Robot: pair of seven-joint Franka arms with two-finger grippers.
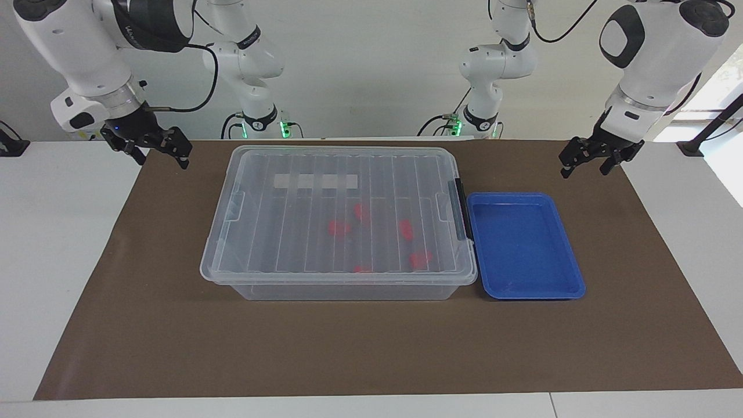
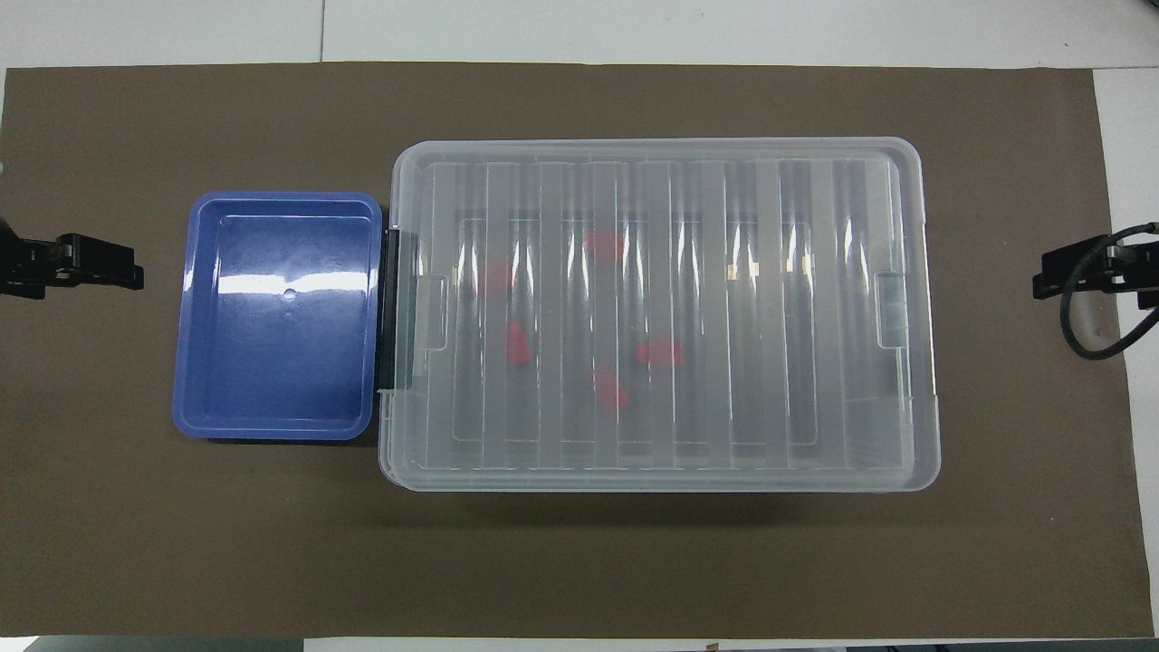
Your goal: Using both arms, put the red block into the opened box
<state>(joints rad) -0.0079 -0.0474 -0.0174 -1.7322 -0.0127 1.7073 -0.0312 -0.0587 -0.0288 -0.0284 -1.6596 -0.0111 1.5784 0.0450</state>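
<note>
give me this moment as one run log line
box: lid on | red blocks: inside box | blue tray: beside box | left gripper: open, raised | right gripper: open, raised

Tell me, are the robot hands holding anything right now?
No, nothing is held. The left gripper and the right gripper both hang open over the brown mat, and the red blocks lie inside the closed box.

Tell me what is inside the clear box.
Through the ribbed lid of the box, five red blocks lie scattered on its floor, toward the blue tray's end. The ribs blur their exact shapes.
</note>
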